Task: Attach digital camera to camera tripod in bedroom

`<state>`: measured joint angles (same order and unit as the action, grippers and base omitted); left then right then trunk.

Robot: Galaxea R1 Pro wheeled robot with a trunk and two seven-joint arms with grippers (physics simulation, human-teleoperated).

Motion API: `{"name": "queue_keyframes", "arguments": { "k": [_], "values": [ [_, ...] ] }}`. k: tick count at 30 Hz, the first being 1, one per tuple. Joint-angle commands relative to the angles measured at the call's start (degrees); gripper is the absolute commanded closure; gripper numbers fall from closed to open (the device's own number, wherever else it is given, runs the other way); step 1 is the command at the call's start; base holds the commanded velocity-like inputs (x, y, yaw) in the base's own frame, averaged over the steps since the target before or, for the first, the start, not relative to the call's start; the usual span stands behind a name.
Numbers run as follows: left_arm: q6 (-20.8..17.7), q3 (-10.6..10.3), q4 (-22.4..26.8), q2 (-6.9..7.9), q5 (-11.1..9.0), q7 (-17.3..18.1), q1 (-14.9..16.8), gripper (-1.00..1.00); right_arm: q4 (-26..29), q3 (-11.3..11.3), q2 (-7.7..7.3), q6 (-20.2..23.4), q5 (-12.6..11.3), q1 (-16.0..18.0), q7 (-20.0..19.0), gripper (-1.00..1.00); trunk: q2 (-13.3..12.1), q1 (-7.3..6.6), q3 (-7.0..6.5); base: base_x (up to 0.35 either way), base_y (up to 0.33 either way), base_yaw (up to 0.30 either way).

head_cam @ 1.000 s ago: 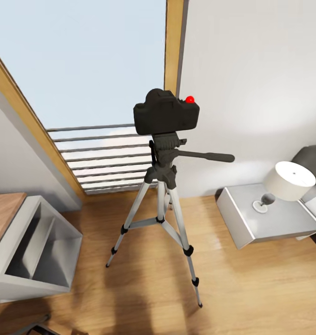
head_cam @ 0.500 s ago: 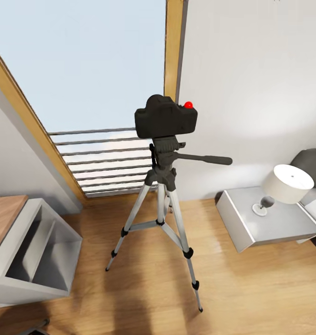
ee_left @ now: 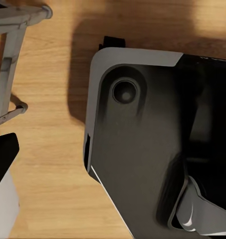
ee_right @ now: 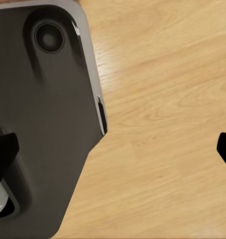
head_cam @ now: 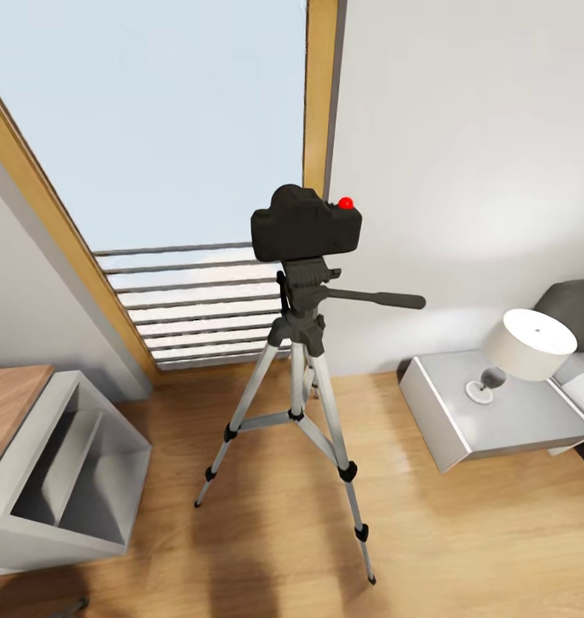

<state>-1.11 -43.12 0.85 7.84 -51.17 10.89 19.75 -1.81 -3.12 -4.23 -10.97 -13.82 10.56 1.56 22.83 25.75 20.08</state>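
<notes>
Digital camera (head_cam: 306,222) sits level on the head of the camera tripod (head_cam: 302,343), mid-room, red button (head_cam: 346,203) up top. Judging by that, the attach step looks done.

Near to far:
- Wrist views look down at wood floor (ee_right: 168,124) and the robot's dark base (ee_left: 143,149). Black finger tips sit at the frame edges in the right wrist view with a wide gap and nothing between, so right gripper reads as released. Left gripper state: cannot tell, only one dark tip corner shows.
- Grey shelf unit with wood top (head_cam: 43,463) is close on the left; its corner is the nearest snag for the left arm.
- Tripod legs (head_cam: 335,446) splay wide; the front foot reaches toward the robot. Likely light and top-heavy with the camera on, so a knock to a leg or the pan handle (head_cam: 378,299) could tip it.
- Camera body: rigid, matte, probably light and not slippery. If regrip is needed, pinch across the flat front and back faces, below the hump, clear of the button.
- Nightstand (head_cam: 498,412) with white lamp (head_cam: 528,348) stands right of the tripod, apart from the legs. Lamp is fragile; handle points that way.
- Window with railing (head_cam: 197,300) and wall lie behind. Open floor is front and front-right.
</notes>
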Motion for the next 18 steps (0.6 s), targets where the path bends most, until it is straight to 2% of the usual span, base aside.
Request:
{"name": "queue_keyframes", "arguments": {
  "k": [1, 18],
  "values": [
    [-0.12, -0.45, 0.02, 0.02, -0.6, 0.18, 0.02, -1.0, -0.2, -0.33, 0.01, -0.35, -0.42, 0.08, 0.02, -1.0, 0.09, 0.03, -0.01, 0.0, 0.0, 0.0],
    [-0.12, -0.47, 0.02, 0.0, -0.59, 0.18, 0.02, -1.0, -0.21, -0.35, 0.01, -0.21, -0.42, 0.08, 0.02, -1.0, 0.09, 0.03, -1.57, 0.0, 0.0, 0.0]
  ]
}}
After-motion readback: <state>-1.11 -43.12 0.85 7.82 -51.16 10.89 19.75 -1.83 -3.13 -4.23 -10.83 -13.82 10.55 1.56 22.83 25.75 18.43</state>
